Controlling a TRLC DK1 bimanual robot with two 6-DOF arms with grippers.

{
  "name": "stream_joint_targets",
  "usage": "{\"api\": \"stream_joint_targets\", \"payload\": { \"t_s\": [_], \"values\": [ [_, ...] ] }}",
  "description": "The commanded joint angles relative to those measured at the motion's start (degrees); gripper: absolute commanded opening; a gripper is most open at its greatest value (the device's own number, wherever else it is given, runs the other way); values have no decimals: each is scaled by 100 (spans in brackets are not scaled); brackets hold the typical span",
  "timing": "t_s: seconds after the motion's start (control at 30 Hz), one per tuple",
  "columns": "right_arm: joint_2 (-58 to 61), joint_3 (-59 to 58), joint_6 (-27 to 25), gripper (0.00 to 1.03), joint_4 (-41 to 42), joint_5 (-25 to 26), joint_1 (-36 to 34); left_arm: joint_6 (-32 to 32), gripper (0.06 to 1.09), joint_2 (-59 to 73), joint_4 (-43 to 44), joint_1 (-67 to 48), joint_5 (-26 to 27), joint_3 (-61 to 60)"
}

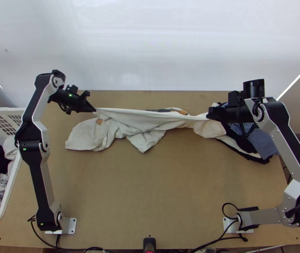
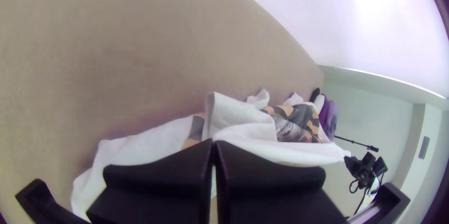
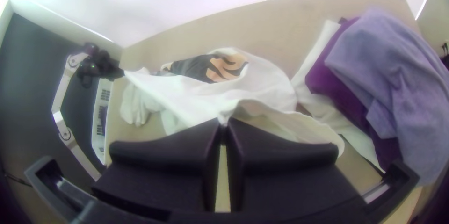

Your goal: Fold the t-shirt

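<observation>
White t-shirt [image 1: 150, 120] located across the upper middle of the top view, one edge drawn taut between the left gripper [image 1: 94, 110] at upper left and the right gripper [image 1: 209, 114] at upper right, both closed tight with a pinch of it at the tips. Completed: two grips secured; no finished fold found, the lower part lying bunched and creased on the table [image 1: 150, 189]. Outstanding, in this assessment: spreading it flat, turning in the sides, then folding the length.
</observation>
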Motion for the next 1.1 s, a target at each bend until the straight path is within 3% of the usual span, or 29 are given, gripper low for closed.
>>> {"api": "stream_joint_targets", "payload": {
  "t_s": [0.0, 0.4, 0.57, 0.73, 0.83, 1.07],
  "values": [
    [23, 21, 45, 3, 78, 23, 38, -4, 9, -188, 28, 328, 9, -193],
    [163, 821, 45, 3, 227, 242, -112, 5, 9, -1480, 186, 64, 9, -448],
    [234, 1814, -25, 3, 298, 559, -305, -795, 9, -2807, 1021, 38, -149, -439],
    [190, 3115, -96, 3, 447, 682, -296, -1709, 9, -4091, 1891, 433, -905, -483],
    [-12, 3827, -105, 3, 755, 858, -173, -1753, 9, -4961, 2243, 591, -1836, -843],
    [-654, 4293, -359, 3, 974, 1174, -120, -1955, 9, -6736, 3535, 653, -2979, -2179]
  ]
}}
